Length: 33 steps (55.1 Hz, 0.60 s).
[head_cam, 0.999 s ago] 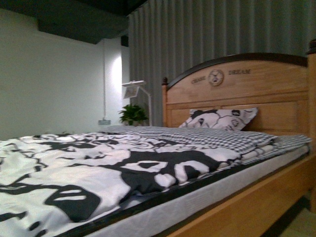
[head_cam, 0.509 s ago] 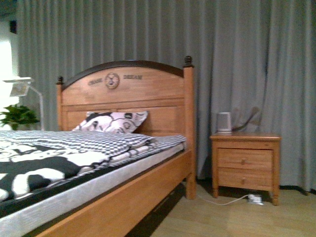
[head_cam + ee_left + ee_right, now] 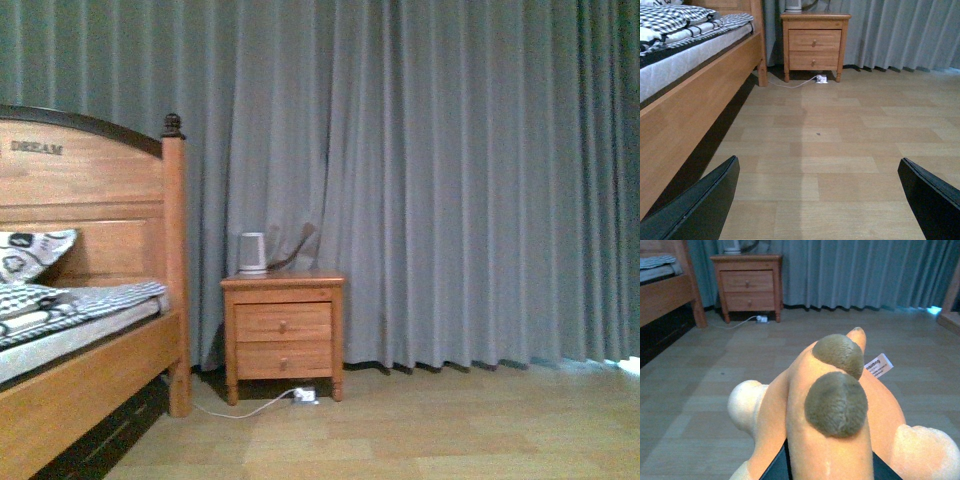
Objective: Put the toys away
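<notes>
In the right wrist view, the orange-yellow plush animal (image 3: 830, 440) fills the lower middle, with two brownish pads, pale cream limbs and a white paper tag (image 3: 878, 365). My right gripper (image 3: 827, 467) is shut on it and holds it above the wooden floor; only the dark inner edges of its fingers show. In the left wrist view, my left gripper (image 3: 822, 200) is open and empty, its two dark fingers (image 3: 700, 207) spread wide over bare floor. Neither arm shows in the front view.
A wooden bed (image 3: 90, 370) with checked bedding stands at the left. A two-drawer nightstand (image 3: 284, 335) bears a white speaker-like device, with a cable and plug (image 3: 300, 396) on the floor below. Grey curtains (image 3: 450, 180) cover the wall. Wood floor (image 3: 420, 430) spreads right.
The front view has swung right: the bed slid from filling the frame to the left edge, and the nightstand came into view.
</notes>
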Each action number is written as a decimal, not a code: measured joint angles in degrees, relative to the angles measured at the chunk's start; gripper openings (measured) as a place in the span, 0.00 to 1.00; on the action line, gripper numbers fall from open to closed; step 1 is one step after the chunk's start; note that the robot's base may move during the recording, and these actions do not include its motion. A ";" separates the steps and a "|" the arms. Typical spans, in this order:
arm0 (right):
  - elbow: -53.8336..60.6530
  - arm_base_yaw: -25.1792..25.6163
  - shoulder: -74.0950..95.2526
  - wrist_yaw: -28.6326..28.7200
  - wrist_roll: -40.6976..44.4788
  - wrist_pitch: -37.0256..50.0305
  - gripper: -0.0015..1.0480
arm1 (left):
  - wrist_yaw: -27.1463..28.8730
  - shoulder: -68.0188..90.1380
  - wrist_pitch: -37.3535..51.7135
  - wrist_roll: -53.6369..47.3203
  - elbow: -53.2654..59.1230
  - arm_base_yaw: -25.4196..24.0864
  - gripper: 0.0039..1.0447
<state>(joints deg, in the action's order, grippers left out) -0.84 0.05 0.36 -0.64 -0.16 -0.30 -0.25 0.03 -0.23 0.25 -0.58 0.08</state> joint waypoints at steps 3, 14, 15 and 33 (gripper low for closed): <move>0.00 0.00 0.00 0.07 0.00 0.00 0.07 | 0.13 0.00 0.00 0.00 0.00 0.00 0.94; 0.00 -0.07 0.00 1.03 -0.02 0.00 0.07 | 0.26 0.00 0.00 0.00 0.00 0.00 0.94; 0.00 -0.07 0.00 0.96 0.00 0.00 0.07 | 0.26 0.00 0.00 0.00 0.00 0.00 0.94; 0.00 -0.07 0.00 0.66 0.00 0.00 0.07 | 0.26 0.00 0.00 0.00 0.00 0.00 0.94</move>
<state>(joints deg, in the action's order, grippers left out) -0.84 -0.01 0.36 0.01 -0.16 -0.30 0.01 0.03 -0.23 0.25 -0.58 0.08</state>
